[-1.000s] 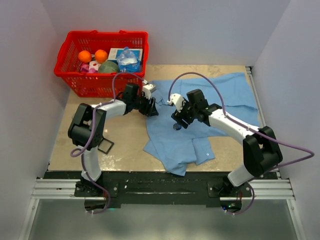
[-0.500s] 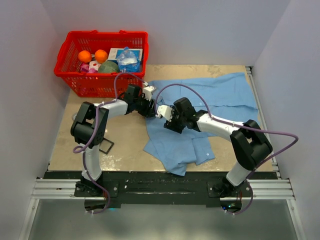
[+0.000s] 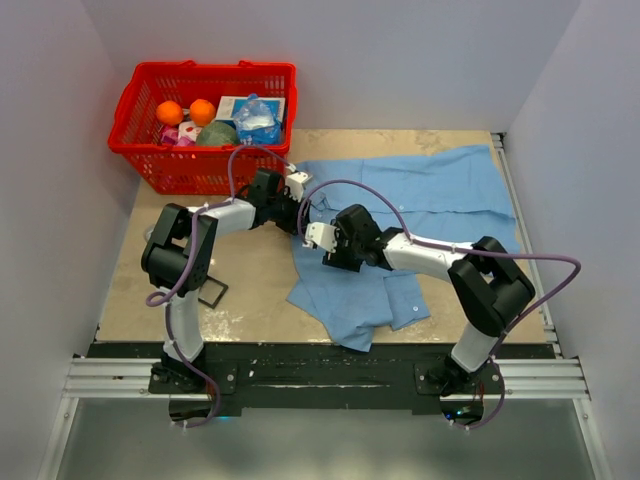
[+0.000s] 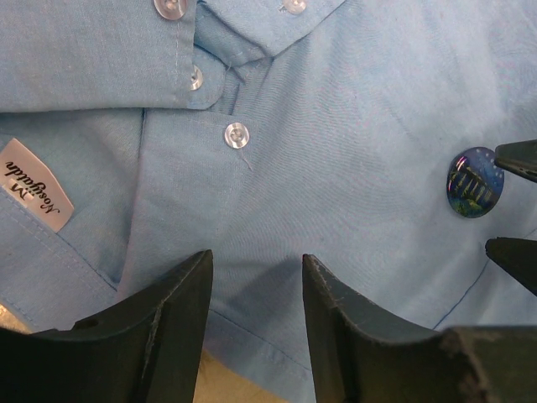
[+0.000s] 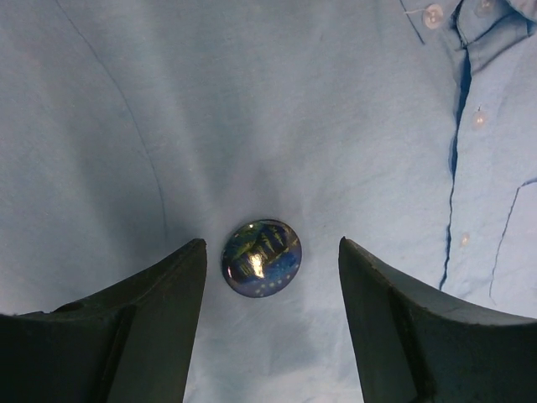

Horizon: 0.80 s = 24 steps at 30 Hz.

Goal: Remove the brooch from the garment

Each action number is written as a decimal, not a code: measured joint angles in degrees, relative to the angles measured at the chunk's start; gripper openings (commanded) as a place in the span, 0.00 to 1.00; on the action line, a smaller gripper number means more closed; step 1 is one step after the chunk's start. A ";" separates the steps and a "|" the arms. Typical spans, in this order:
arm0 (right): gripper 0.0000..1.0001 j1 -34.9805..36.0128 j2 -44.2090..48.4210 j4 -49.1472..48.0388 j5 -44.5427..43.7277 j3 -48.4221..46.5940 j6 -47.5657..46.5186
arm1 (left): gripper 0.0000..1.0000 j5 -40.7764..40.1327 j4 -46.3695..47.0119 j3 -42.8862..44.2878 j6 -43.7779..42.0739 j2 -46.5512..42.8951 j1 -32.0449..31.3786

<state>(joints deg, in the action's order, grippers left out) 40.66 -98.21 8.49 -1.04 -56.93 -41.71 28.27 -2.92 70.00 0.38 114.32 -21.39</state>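
Note:
The light blue shirt (image 3: 420, 210) lies spread on the table. The brooch (image 5: 261, 258), a small dark blue glossy disc, sits on the cloth between my right fingers, nearer the left finger, not touching either. My right gripper (image 5: 273, 252) is open around it, low over the shirt. The brooch also shows at the right edge of the left wrist view (image 4: 474, 181), between the right gripper's fingertips (image 4: 516, 157). My left gripper (image 4: 256, 260) is open, pressed low on the shirt's edge near the collar and white buttons (image 4: 237, 134). In the top view both grippers (image 3: 322, 240) meet at the shirt's left part; the brooch is hidden there.
A red basket (image 3: 205, 120) with fruit and packets stands at the back left. A black square open frame (image 3: 211, 292) lies on the table by the left arm. White walls close in both sides.
My right gripper has moved left across the shirt, toward my left gripper, and now straddles the brooch. The left arm has barely moved.

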 measured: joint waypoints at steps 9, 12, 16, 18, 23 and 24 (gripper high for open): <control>0.65 0.24 -0.09 -0.46 -3.06 1.57 -2.08 | 0.51 0.02 -0.31 0.17 0.00 0.00 0.00; 0.61 0.26 -0.09 -1.27 -4.83 2.60 -2.60 | 0.51 0.00 -1.05 0.52 -0.02 0.00 0.00; 0.56 0.26 -0.09 -3.04 -7.50 3.34 -2.89 | 0.51 0.02 -1.70 1.03 -0.07 0.13 0.00; 0.54 0.26 -0.04 -3.82 -8.48 3.32 -2.62 | 0.51 0.02 -1.90 1.07 -0.07 0.13 0.00; 0.47 0.20 0.28 -4.00 -8.70 3.21 -0.55 | 0.51 0.04 -2.10 1.25 -0.11 0.20 0.00; 0.43 0.20 0.44 -3.96 -8.68 3.15 -0.20 | 0.51 0.07 -2.19 1.31 -0.13 0.22 0.00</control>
<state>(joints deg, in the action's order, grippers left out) 40.86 -97.78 4.54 -9.72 -53.78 -41.91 28.34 -5.10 71.31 0.25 114.54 -21.39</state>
